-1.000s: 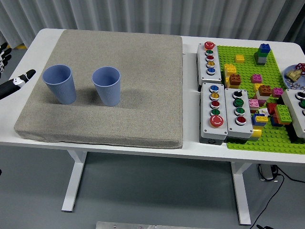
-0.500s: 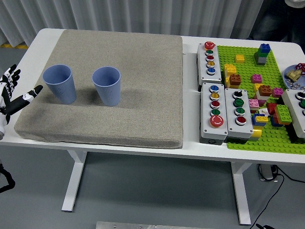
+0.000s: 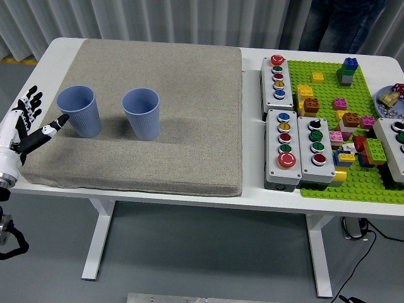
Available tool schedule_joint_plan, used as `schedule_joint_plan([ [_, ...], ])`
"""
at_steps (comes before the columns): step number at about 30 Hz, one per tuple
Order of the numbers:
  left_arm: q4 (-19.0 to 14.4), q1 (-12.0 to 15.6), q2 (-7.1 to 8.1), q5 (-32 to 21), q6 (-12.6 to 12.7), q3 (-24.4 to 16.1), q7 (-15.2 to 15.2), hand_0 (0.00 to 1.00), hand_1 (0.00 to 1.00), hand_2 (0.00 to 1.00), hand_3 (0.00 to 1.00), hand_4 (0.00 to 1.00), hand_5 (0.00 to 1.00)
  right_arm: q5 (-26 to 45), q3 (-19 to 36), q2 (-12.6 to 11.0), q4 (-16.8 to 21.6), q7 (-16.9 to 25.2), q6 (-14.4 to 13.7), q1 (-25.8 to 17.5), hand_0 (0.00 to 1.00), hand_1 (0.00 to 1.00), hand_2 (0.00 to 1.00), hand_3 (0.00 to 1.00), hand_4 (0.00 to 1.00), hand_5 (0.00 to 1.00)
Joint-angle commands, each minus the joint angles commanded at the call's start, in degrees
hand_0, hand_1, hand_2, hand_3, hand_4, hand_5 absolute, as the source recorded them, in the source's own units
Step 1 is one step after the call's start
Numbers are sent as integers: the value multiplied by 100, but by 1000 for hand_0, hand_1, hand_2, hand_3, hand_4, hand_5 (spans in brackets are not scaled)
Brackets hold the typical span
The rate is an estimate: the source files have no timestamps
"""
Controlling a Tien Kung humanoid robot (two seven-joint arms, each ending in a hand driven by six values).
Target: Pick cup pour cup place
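Two blue plastic cups stand upright on a grey foam mat [image 3: 158, 69]. The left cup [image 3: 79, 111] is near the mat's left edge and the right cup [image 3: 142, 113] stands a short way to its right. My left hand [image 3: 31, 121] comes in at the picture's left edge with its fingers spread, holding nothing. Its thumb tip lies just left of the left cup without touching it. The right hand is out of view.
Three grey button boxes [image 3: 278, 78] [image 3: 299, 149] sit just to the right of the mat. A green baseplate [image 3: 328, 95] with several coloured bricks lies at the far right. A person's legs show at the table's far side, top right.
My left hand has moved in from the left edge toward the left cup and come down, its fingers now spread beside the mat. The cups have not moved.
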Motion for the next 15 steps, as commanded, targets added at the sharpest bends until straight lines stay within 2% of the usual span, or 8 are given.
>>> schedule_joint_plan([
  [15,344,-210,-139,-358,-184,256,16,888,926,998,998,964,421,118,-102,-3,0,50,-13,11,765,696,711,605,161,398],
])
